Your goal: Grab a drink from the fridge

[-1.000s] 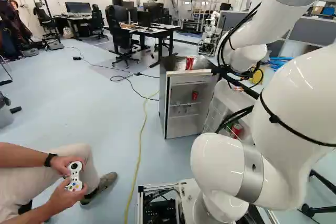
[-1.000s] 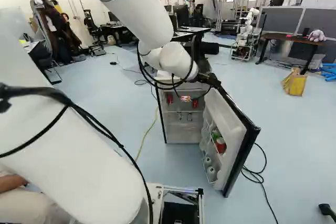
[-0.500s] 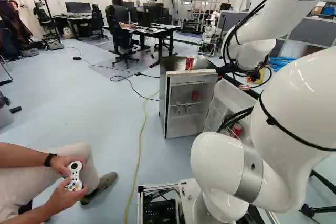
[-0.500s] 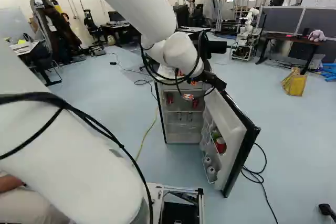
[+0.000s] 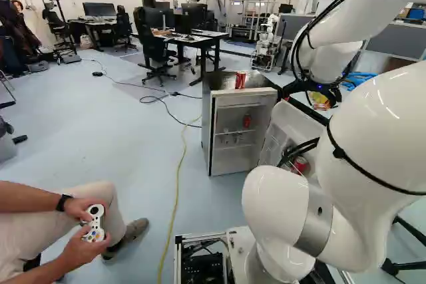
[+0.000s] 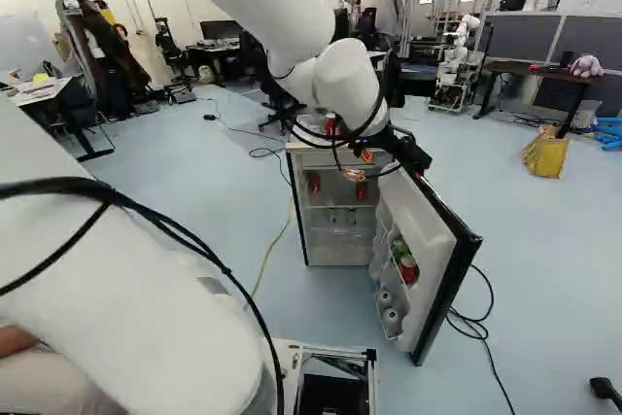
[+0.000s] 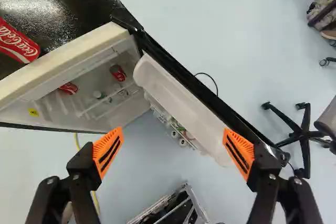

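At the open mini fridge (image 5: 207,118): gripper (image 6: 360,164) by the swung-out door (image 6: 417,216), fingers (image 7: 108,151) well apart.

Drinks: two red cans (image 7: 117,72) are inside the cabinet. In the wrist view both lie ahead of the fingers and off to the cabinet side, outside the gap; neither is touched. A third red can (image 5: 240,80) is on the fridge top, farther out on that same side.

Door: its racks show beyond the fingers, within the gap. One rack carries a red-and-green group of containers (image 6: 408,268); lower down are two pale, round-ended containers (image 6: 391,316). In the wrist view the finger farther from the cabinet overlaps part of the door's inner face; whether it touches, cannot tell.

Surroundings: yellow cable (image 5: 176,197) on the floor beside the fridge; black chair base (image 7: 303,132) past the door.
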### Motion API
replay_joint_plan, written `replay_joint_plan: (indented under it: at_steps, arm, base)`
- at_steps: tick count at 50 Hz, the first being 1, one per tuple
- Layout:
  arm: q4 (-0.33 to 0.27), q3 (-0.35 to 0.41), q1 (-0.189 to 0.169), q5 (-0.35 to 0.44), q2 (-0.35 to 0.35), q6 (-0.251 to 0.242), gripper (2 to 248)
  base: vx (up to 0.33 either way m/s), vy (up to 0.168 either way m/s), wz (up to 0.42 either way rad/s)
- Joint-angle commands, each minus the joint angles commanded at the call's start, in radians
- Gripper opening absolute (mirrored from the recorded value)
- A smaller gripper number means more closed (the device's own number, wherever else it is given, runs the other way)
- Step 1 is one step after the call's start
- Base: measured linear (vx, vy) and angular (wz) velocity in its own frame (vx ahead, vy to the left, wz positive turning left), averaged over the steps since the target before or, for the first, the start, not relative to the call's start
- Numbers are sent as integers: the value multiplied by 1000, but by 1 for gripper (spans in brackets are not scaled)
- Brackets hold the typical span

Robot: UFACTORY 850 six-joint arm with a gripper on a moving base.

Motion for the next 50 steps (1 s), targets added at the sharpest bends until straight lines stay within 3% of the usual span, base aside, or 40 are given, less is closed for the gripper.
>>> replay_joint_plan:
  at_steps: [17,33,50]
  arm:
    - [0,-49,-26,-111,-7,0,247]
    - [0,-101,-49,-213,-56,0,247]
    - [0,-160,-70,-239,-117,0,247]
  base:
    - [0,0,0]
    - [0,0,0]
    - [0,0,0]
